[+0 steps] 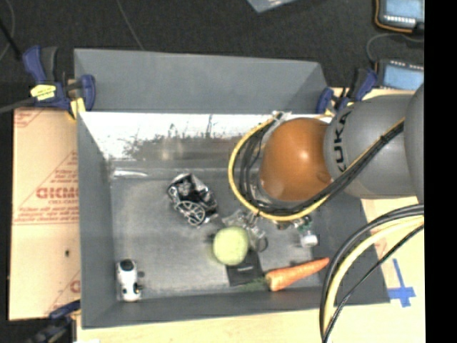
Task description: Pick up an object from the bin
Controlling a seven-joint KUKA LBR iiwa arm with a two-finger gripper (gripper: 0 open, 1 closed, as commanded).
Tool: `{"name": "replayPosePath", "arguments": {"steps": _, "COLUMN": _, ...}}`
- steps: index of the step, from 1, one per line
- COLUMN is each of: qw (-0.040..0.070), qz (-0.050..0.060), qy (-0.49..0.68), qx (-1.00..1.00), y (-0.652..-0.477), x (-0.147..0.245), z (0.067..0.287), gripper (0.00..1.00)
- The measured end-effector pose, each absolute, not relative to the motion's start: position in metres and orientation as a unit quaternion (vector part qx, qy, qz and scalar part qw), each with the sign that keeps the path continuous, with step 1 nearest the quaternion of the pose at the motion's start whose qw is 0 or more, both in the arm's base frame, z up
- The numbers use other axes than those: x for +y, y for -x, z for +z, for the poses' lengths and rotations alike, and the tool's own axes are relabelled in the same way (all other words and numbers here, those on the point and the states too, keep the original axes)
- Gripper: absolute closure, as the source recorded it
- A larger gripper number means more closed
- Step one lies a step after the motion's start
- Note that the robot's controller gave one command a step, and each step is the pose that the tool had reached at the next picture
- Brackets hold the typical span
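Observation:
My gripper pokes out from under the arm's orange cover, low over the bin's middle right. Just to its lower left, and close against it, lies a pale green ball. The ball rests partly on a flat dark card. An orange carrot with a green top lies near the front wall, below and to the right of the gripper. A small white and green piece sits to the gripper's right.
A black and white tangled toy lies left of the gripper in the bin's middle. A little white figure with a dark cap stands in the front left corner. The arm and its cables cover the bin's right side.

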State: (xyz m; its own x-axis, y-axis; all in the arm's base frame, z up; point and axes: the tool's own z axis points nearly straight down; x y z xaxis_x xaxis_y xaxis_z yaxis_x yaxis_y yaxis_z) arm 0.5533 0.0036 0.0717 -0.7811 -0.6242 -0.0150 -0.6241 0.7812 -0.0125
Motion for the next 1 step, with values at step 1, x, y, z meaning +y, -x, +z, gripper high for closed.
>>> {"name": "replayPosePath", "arguments": {"steps": 1, "qw": 0.009, "qz": -0.003, "qy": 0.338, "qx": 0.941, "y": -0.5536, "x": 0.0005, "z": 0.0710, "gripper": 1.00}}
